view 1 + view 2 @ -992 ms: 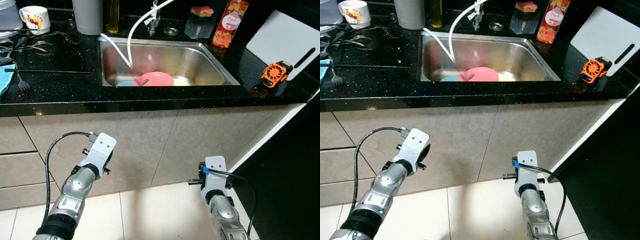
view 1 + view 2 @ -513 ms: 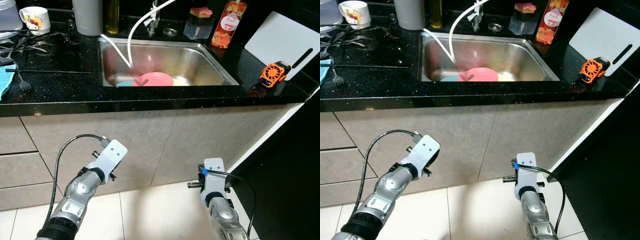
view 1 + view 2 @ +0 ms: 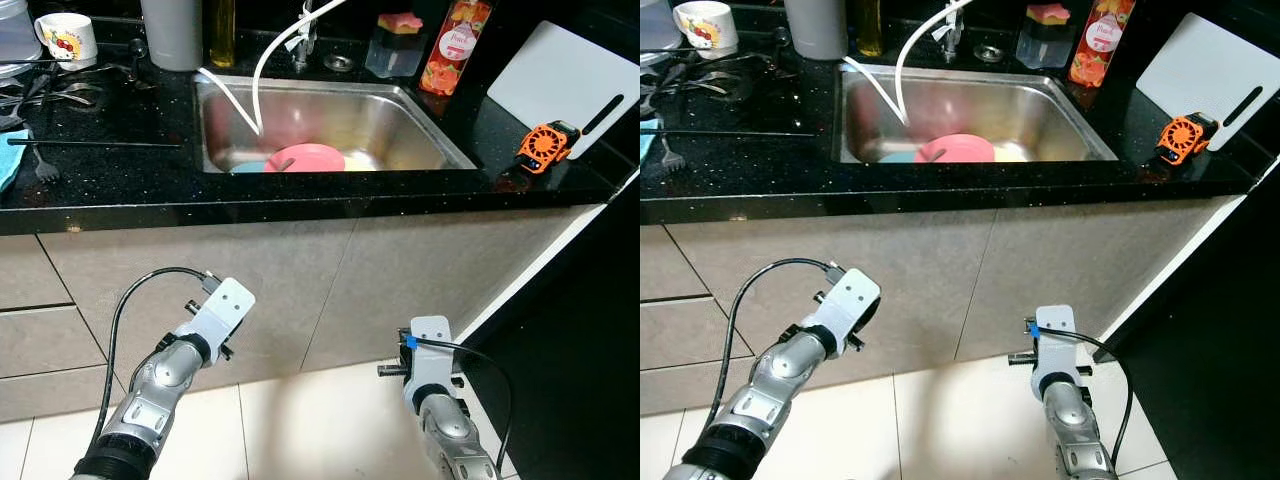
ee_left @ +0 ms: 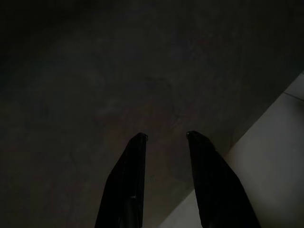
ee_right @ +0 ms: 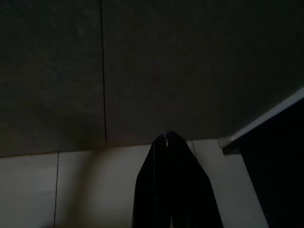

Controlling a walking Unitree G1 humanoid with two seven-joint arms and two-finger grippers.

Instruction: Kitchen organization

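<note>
— Stainless steel sink (image 3: 440, 140): contents?
— Round pink plate (image 3: 305, 158) inside, near its front wall.
— Grippers?
— Both below the sink, facing cabinet fronts. Left gripper (image 4: 165, 137) spread; right gripper (image 5: 167, 135) pressed together.

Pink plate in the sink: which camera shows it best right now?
The left eye view shows the pink plate best, lying in the sink under the white hoses. The right eye view shows it much the same. Both wrist views face the dark cabinet front instead.

I count one pink plate (image 3: 306, 157) in the sink (image 3: 420, 130); one mug (image 3: 68, 38); one fork (image 3: 42, 165); one cutting board (image 3: 560, 85).
</note>
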